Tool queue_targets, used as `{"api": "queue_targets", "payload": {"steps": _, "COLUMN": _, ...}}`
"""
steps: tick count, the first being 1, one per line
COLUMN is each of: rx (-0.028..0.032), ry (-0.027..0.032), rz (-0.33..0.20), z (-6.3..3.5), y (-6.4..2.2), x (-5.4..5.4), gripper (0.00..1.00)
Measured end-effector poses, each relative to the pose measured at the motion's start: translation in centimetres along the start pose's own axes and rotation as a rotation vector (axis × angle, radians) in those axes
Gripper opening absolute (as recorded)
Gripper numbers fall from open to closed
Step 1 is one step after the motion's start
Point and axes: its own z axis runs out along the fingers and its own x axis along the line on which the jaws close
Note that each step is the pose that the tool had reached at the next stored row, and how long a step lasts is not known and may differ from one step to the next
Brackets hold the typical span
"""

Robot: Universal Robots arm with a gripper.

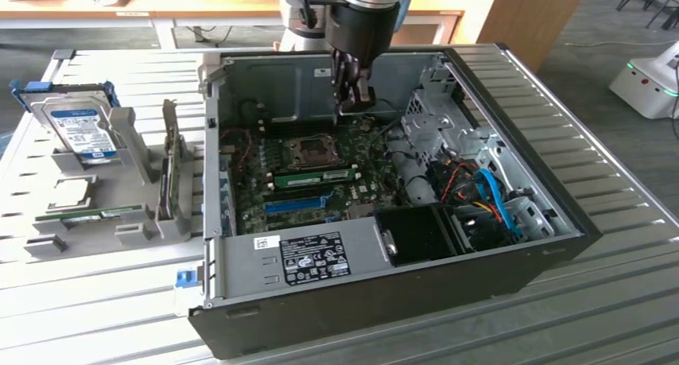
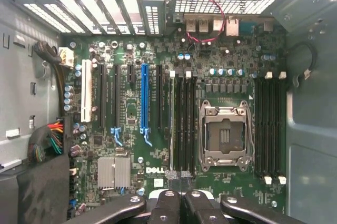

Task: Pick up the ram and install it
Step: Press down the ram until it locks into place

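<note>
The ram (image 1: 321,176), a long green stick, stands on edge in a motherboard slot inside the open computer case (image 1: 552,222), just in front of the CPU socket (image 1: 315,148). My gripper (image 1: 354,106) hangs above the back of the motherboard, behind the socket and clear of the ram, with its fingers shut on nothing. In the wrist view the shut gripper (image 2: 180,175) is over the black memory slots beside the CPU socket (image 2: 225,135). The ram (image 2: 171,124) appears there edge-on as a thin pale strip in the outermost slot.
A grey holder tray (image 1: 64,246) at the exterior view's left carries a silver hard drive with a blue label (image 1: 76,126) and another green stick (image 1: 101,215). Inside the case are cables (image 1: 490,192), a drive cage (image 1: 435,118) and a black fan shroud (image 1: 424,234).
</note>
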Motion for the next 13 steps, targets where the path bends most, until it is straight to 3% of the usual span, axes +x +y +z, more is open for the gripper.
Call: {"api": "queue_targets", "payload": {"steps": 13, "rx": 0.0000, "ry": 0.0000, "rz": 0.000, "z": -0.09, "y": -2.74, "x": 0.0, "gripper": 0.10}}
